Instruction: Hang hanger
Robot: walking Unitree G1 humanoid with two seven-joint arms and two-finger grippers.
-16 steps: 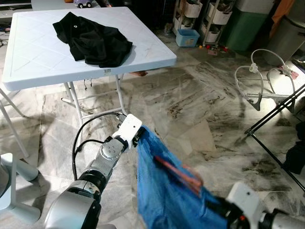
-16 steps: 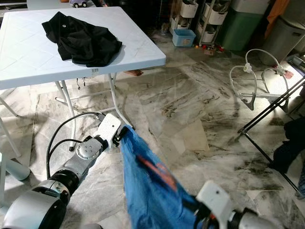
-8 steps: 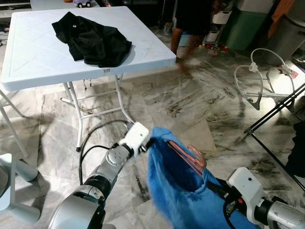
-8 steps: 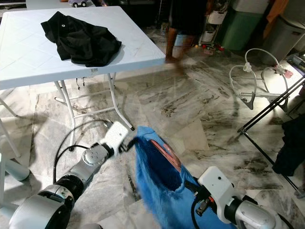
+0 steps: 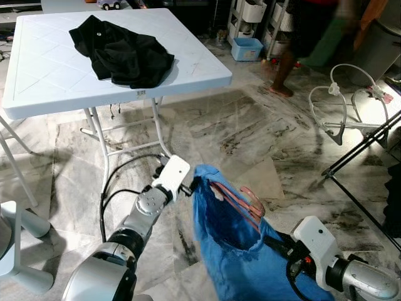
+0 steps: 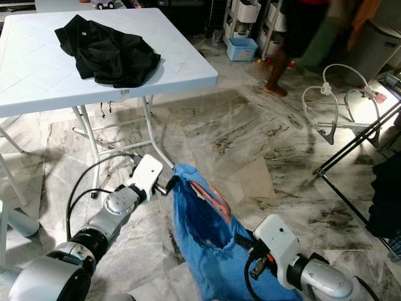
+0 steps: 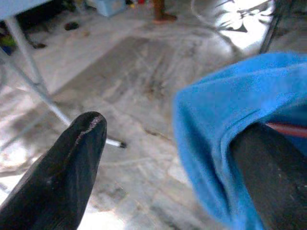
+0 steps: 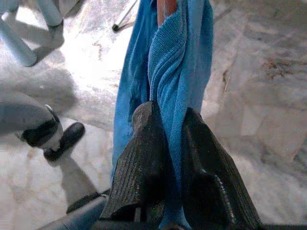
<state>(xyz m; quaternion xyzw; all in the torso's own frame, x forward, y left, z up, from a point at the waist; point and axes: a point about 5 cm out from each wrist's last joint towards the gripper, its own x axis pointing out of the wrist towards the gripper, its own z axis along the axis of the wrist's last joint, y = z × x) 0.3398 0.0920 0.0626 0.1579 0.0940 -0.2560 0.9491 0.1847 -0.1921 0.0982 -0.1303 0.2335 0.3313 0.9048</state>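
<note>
A blue shirt (image 5: 229, 257) hangs stretched between my two grippers, low over the marble floor. A reddish hanger (image 5: 241, 202) lies inside its open neck. My left gripper (image 5: 192, 185) is at the shirt's upper edge; in the left wrist view its fingers (image 7: 76, 158) stand wide apart, and blue cloth (image 7: 216, 143) drapes over the other finger. My right gripper (image 8: 168, 112) is shut on a fold of the shirt, with the hanger (image 8: 165, 7) just beyond the fingertips. From the head it sits at the shirt's lower right side (image 5: 279, 243).
A white folding table (image 5: 44, 81) with a black garment (image 5: 125, 53) stands at the back left. A person (image 5: 301, 37) walks at the back right. A black rack's legs (image 5: 363, 150) and a white tubular frame (image 5: 335, 100) stand on the right. Shelves (image 5: 250, 12) line the back.
The shirt's neck has spread open between the grippers, showing the hanger. The right gripper has moved a little. The person at the back has walked from the middle to the right.
</note>
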